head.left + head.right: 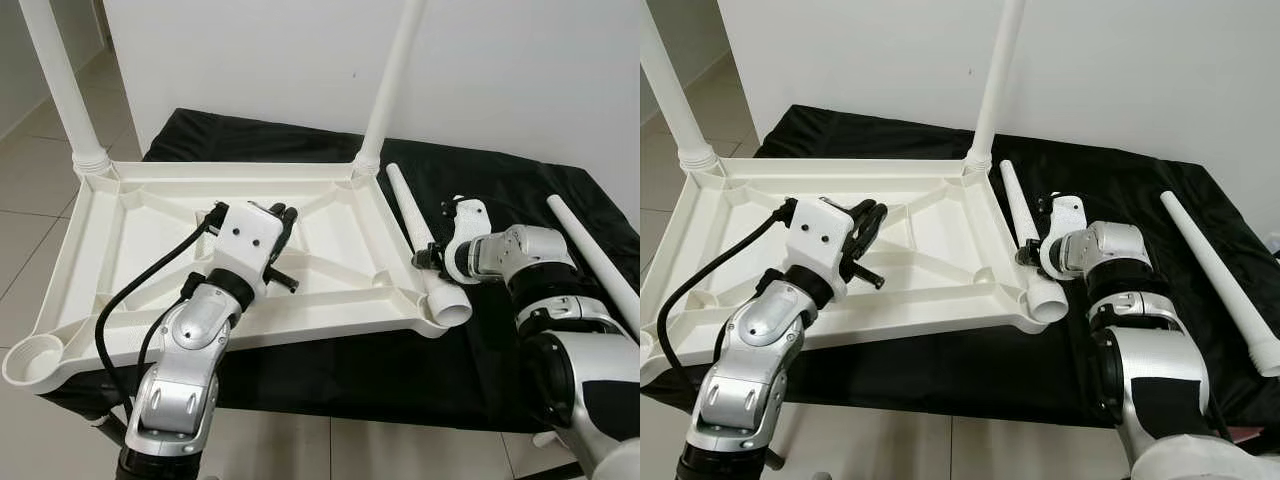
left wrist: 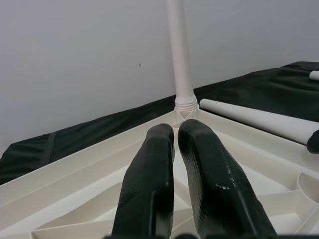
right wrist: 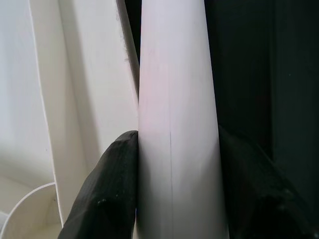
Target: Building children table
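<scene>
Table top: a white plastic table top lies upside down on a black cloth, ribs and corner sockets facing up; its left edge overhangs the cloth's left side.
Fitted legs: two white legs stand upright in the far corners, one at far left and one at far right.
Open socket: the near left corner socket holds no leg.
Loose leg by the top: a third white leg lies on the cloth just beside the top's right edge, its wide end near the near right corner.
Spare leg: a fourth white leg lies on the cloth well apart, at far right.
Right gripper: the right gripper pinches the loose leg by the top, a black finger pressed to each side of it.
Left gripper: the left gripper hovers over the middle of the table top, its two fingers pressed together with nothing between them.
Backdrop: a white wall stands behind the cloth; pale floor tiles show at left.
</scene>
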{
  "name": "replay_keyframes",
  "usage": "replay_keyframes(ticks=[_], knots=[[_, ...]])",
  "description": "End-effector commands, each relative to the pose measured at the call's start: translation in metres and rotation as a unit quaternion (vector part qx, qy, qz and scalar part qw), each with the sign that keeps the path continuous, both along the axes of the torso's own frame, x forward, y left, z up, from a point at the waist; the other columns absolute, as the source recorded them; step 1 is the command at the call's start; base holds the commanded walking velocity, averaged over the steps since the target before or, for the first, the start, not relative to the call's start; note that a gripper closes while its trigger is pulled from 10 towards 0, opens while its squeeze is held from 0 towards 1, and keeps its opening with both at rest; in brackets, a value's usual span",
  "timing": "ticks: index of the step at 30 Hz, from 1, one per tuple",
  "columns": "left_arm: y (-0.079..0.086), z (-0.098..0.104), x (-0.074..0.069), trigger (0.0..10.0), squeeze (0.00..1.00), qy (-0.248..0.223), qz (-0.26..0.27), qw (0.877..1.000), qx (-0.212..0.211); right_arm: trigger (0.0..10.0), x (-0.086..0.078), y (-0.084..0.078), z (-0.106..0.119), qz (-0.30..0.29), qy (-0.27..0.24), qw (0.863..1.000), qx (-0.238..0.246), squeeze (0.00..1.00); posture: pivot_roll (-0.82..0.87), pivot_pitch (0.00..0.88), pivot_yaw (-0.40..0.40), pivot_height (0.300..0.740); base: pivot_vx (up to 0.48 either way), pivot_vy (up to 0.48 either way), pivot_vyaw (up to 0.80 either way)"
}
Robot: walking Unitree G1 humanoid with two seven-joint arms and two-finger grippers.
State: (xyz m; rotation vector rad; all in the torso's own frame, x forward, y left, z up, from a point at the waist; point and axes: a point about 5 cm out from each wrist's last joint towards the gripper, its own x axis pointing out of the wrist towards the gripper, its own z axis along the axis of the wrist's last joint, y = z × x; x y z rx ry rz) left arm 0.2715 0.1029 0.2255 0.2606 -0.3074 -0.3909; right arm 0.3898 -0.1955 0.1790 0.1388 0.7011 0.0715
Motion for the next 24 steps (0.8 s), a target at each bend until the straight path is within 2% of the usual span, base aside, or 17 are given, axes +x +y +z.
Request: replay_keyframes(ticks=[1,6,8,9,10,11,12,13,14,15,16,18,19,20,21,22,24], knots=[[0.0,0.001,-0.002,10.0,0.0,-0.002,0.008,1.0,-0.007,0.0,-0.003,0.003,-0.012,-0.002,0.026,1.0,0.014,0.0,0.03,0.088,-0.144,0.74,0.0,0.0,0.0],[0.0,0.002,-0.002,10.0,0.0,-0.002,0.009,1.0,-0.007,0.0,0.001,0.005,-0.003,-0.016,-0.006,0.999,0.03,0.0,0.04,0.092,-0.144,0.74,0.0,0.0,0.0],[0.002,0.002,-0.003,10.0,0.0,0.0,0.012,1.0,-0.009,0.0,0.006,0.01,0.019,-0.027,-0.045,0.996,0.075,0.0,0.05,0.094,-0.145,0.74,0.0,0.0,0.0],[0.003,0.002,-0.004,10.0,0.0,0.003,0.013,1.0,-0.014,10.0,0.008,0.011,0.033,-0.027,-0.074,0.994,0.075,0.0,0.06,0.096,-0.143,0.74,0.0,0.0,0.0],[0.003,0.002,-0.004,10.0,0.0,0.005,0.015,1.0,-0.018,10.0,0.008,0.012,0.042,-0.026,-0.095,0.992,0.072,0.0,0.06,0.096,-0.143,0.74,0.0,0.0,0.0],[0.004,0.002,-0.004,10.0,0.0,0.01,0.015,0.999,-0.03,10.0,0.007,0.015,0.056,-0.027,-0.119,0.988,0.093,0.0,0.06,0.098,-0.14,0.74,0.0,0.0,0.0],[0.004,0.002,-0.004,10.0,0.0,0.01,0.015,0.999,-0.03,10.0,0.007,0.015,0.056,-0.027,-0.119,0.988,0.093,0.0,0.06,0.098,-0.14,0.74,0.0,0.0,0.0],[0.005,0.004,-0.003,10.0,0.0,0.014,0.014,0.999,-0.041,10.0,0.003,0.018,0.073,-0.021,-0.163,0.982,0.093,0.0,0.06,0.097,-0.137,0.74,0.0,0.0,0.0],[0.005,0.004,-0.003,10.0,0.0,0.014,0.014,0.999,-0.041,10.0,0.003,0.018,0.073,-0.021,-0.163,0.982,0.093,0.0,0.06,0.097,-0.137,0.74,0.0,0.0,0.0],[0.005,0.007,-0.002,10.0,0.0,0.019,0.01,0.998,-0.063,10.0,-0.007,0.026,0.096,-0.001,-0.232,0.969,0.087,0.0,0.06,0.096,-0.131,0.74,0.0,0.0,0.0],[0.005,0.007,-0.002,10.0,0.0,0.019,0.01,0.998,-0.063,10.0,-0.007,0.026,0.096,-0.001,-0.232,0.969,0.087,0.0,0.06,0.096,-0.131,0.74,0.0,0.0,0.0],[0.005,0.014,0.001,10.0,0.0,0.021,0.006,0.996,-0.087,10.0,-0.022,0.036,0.112,0.028,-0.319,0.946,0.041,0.0,0.06,0.092,-0.125,0.74,0.0,0.0,0.0],[0.006,0.018,0.004,10.0,0.0,0.019,0.004,0.995,-0.096,10.0,-0.03,0.043,0.115,0.043,-0.348,0.936,0.035,0.0,0.06,0.09,-0.121,0.74,0.0,0.0,0.0],[0.006,0.018,0.004,10.0,0.0,0.019,0.004,0.995,-0.096,10.0,-0.03,0.043,0.115,0.043,-0.348,0.936,0.035,0.0,0.06,0.09,-0.121,0.74,0.0,0.0,0.0],[0.008,0.024,0.007,10.0,0.0,0.015,0.003,0.994,-0.107,10.0,-0.042,0.052,0.114,0.059,-0.385,0.921,0.016,0.0,0.07,0.088,-0.113,0.74,0.0,0.0,0.0],[0.008,0.024,0.007,10.0,0.0,0.015,0.003,0.994,-0.107,10.0,-0.042,0.052,0.114,0.059,-0.385,0.921,0.016,0.0,0.07,0.088,-0.113,0.74,0.0,0.0,0.0],[0.012,0.036,0.012,10.0,0.0,0.007,0.001,0.993,-0.122,10.0,-0.06,0.063,0.107,0.077,-0.436,0.896,-0.014,0.0,0.07,0.087,-0.102,0.74,0.0,0.0,0.0]])
